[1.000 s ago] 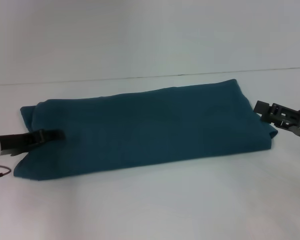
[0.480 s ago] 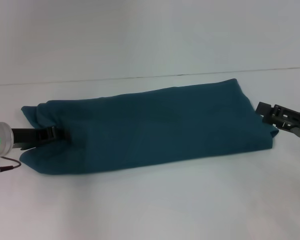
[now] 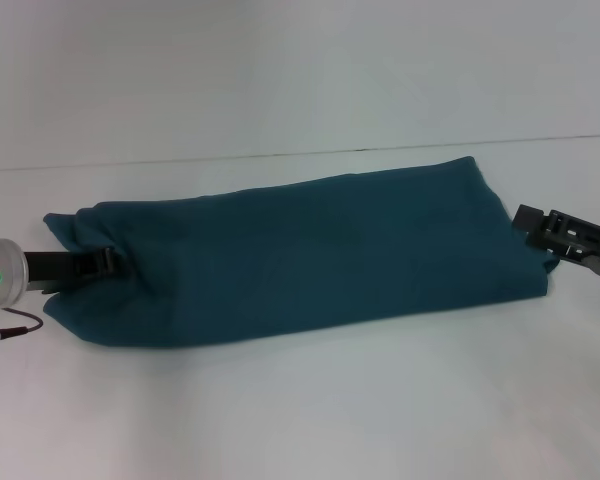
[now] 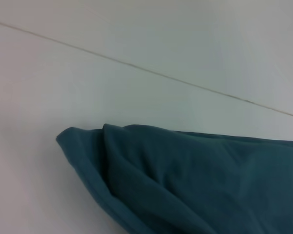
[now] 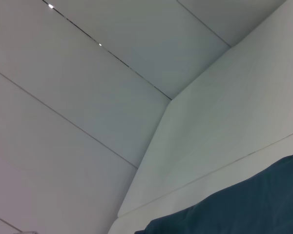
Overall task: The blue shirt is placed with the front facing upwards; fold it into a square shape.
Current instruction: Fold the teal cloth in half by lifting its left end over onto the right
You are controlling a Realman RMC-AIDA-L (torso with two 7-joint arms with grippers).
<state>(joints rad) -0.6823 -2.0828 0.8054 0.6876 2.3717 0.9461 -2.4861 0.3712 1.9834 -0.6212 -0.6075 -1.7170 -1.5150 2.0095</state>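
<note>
The blue shirt (image 3: 310,250) lies folded into a long teal band across the white table (image 3: 330,410), plain side up, with no lettering showing. My left gripper (image 3: 110,262) reaches in from the left and is shut on the band's left end, where the cloth bunches. My right gripper (image 3: 525,218) hovers at the band's right edge, above the cloth. The left wrist view shows the rumpled left end of the shirt (image 4: 185,185). In the right wrist view only a strip of the shirt (image 5: 244,209) shows, under a pale wall.
The table's back edge (image 3: 280,155) runs just behind the shirt, with a pale wall beyond it. A thin cable (image 3: 10,335) hangs from my left wrist near the table's left side. Bare tabletop spreads in front of the shirt.
My left gripper has shifted slightly and closed on the shirt's left end, and its near-left corner has drawn in. The right gripper has barely moved.
</note>
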